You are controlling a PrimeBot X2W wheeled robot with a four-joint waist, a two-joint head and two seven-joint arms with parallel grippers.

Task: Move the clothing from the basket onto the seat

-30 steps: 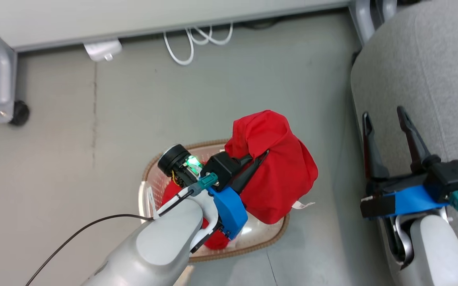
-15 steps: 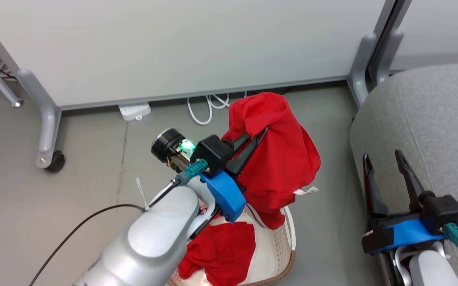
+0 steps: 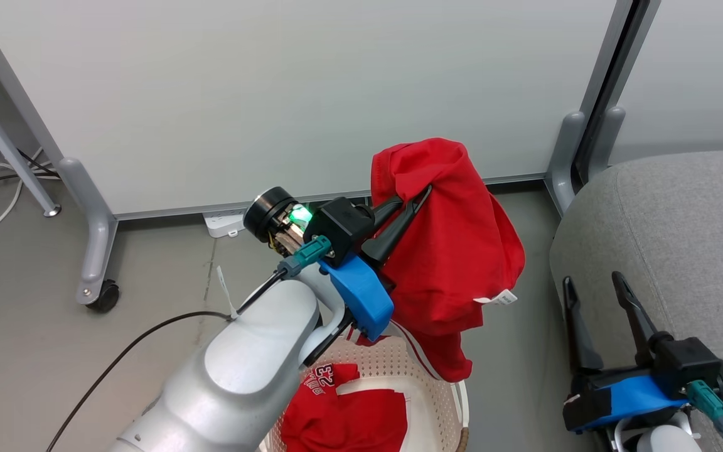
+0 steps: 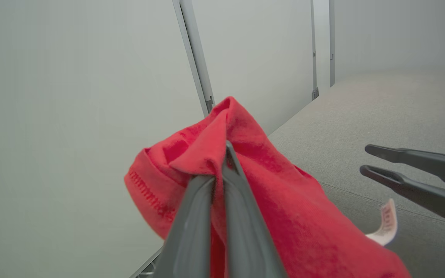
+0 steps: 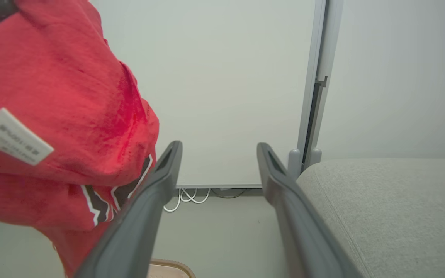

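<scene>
Plainly, the plain red garment (image 3: 455,251) hangs bunched in the air above the basket (image 3: 443,383), with its white tag (image 3: 501,298) dangling on the side toward the seat (image 3: 681,238). The left gripper (image 3: 413,196) is clamped on a gathered fold near the top of the cloth, with fabric pinched between its pressed-together fingers. Held that high, the bulk drapes free and looks clear of the basket rim. A white-trimmed fold (image 3: 424,351) trails below the bundle toward the basket, and I cannot tell whether it belongs to the held piece or is caught up with it. The second garment (image 3: 342,420), marked "23", lies crumpled inside the basket, so at best half the job is in hand. The seat stands to the right, well apart from the hanging cloth, with bare floor (image 3: 524,376) between. The right gripper (image 3: 592,279) is beside the seat's edge with its fingers spread and holding nothing. It seems to be moving toward the hanging cloth. Behind everything stands a white partition (image 3: 273,94)
</scene>
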